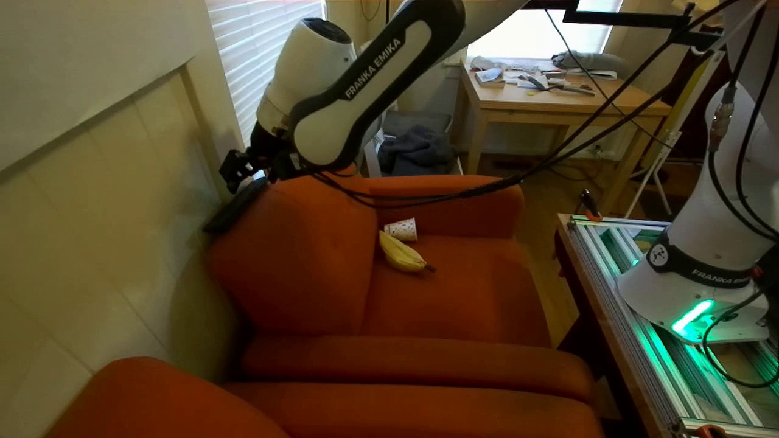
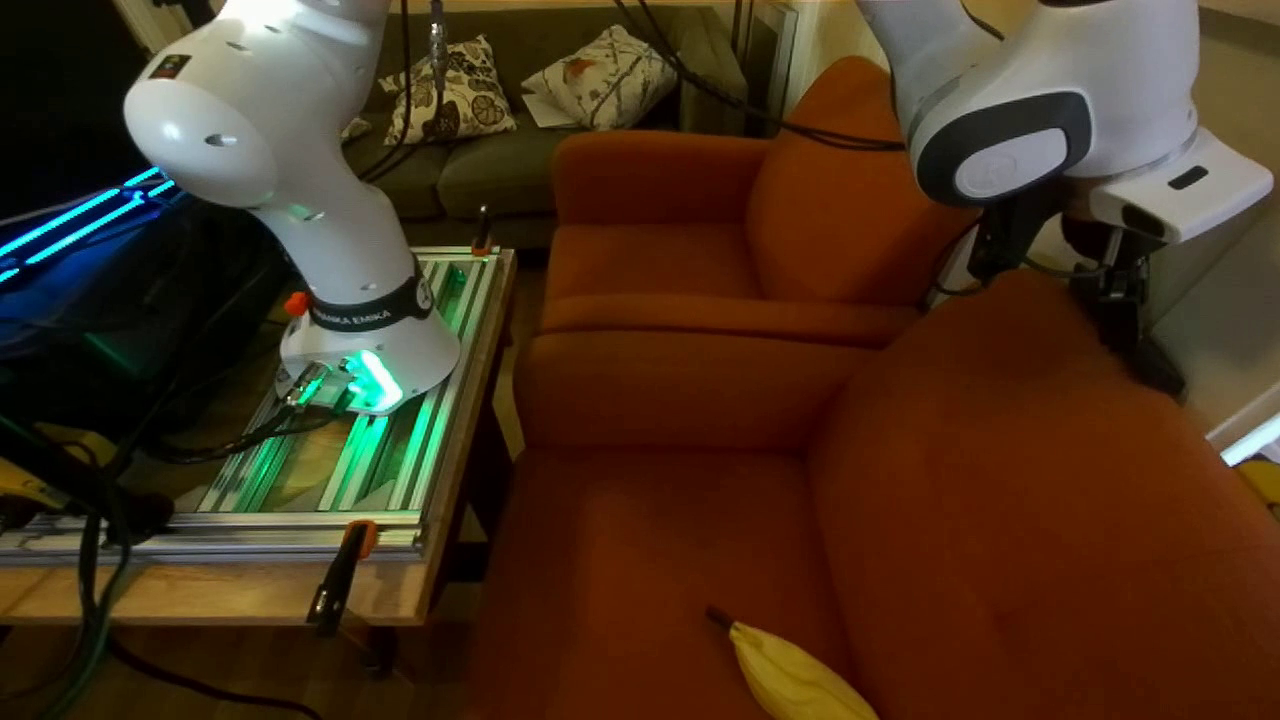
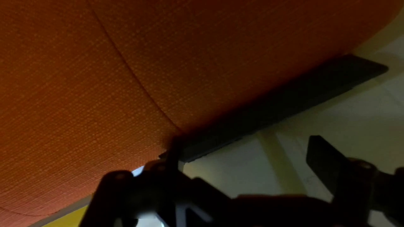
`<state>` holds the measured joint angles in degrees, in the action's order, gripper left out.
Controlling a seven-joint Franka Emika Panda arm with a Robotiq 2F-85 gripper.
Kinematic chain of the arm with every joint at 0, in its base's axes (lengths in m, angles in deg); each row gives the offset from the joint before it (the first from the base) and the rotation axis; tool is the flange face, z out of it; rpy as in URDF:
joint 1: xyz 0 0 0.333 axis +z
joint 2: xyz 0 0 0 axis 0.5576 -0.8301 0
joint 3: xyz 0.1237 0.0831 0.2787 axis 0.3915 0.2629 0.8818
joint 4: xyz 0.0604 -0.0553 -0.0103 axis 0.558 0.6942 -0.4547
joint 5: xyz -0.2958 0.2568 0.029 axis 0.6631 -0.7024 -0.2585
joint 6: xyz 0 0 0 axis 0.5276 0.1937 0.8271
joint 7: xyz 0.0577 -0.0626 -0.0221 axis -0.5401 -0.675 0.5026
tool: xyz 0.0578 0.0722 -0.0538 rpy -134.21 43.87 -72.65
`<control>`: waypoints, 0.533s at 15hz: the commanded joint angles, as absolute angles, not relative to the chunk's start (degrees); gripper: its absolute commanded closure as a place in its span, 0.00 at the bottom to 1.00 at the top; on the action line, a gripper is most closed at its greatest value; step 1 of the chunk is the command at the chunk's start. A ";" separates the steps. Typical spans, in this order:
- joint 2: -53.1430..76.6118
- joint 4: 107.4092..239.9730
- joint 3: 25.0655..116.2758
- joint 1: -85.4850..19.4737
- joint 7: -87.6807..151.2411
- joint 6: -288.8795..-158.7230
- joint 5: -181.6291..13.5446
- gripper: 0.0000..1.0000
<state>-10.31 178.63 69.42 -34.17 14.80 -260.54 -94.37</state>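
Gripper (image 3: 246,145), black, two-fingered: lower part of the wrist view, fingers (image 3: 325,160) parted wide. Slab (image 3: 277,107), long, flat, black: runs obliquely from lower centre to the right of the wrist view, between the orange backrest (image 3: 126,78), upper left, and the pale wall (image 3: 363,116), lower right; its nearer end meets one finger in the picture, contact cannot be told. In an exterior view, the same slab: left of centre, just below the gripper, along the backrest's top edge. Armchair (image 1: 468,292), orange: centre of an exterior view. Banana (image 1: 400,252), yellow, dark stem: on its seat, near the backrest; shown in both exterior views. Cup (image 1: 401,229), white, speckled: on its side, just beside the banana. Second armchair (image 1: 426,407), orange: lower edge of that frame. Robot base (image 1: 694,280), white, lit green: right side, on a metal-railed workbench (image 1: 608,283). Wooden table (image 1: 508,98): upper right, bearing papers and cloth. Sofa (image 2: 500,180), dull green: top of an exterior view, with patterned cushions (image 2: 605,80).
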 commanded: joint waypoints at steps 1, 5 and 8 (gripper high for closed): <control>-11.86 176.32 71.39 -36.17 18.67 -261.63 -96.09 0.00; -12.32 175.76 72.06 -37.24 20.86 -261.68 -95.90 0.00; -12.63 175.66 72.14 -37.85 21.88 -261.45 -95.81 0.00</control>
<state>-10.89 177.61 70.82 -36.39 19.23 -260.55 -94.41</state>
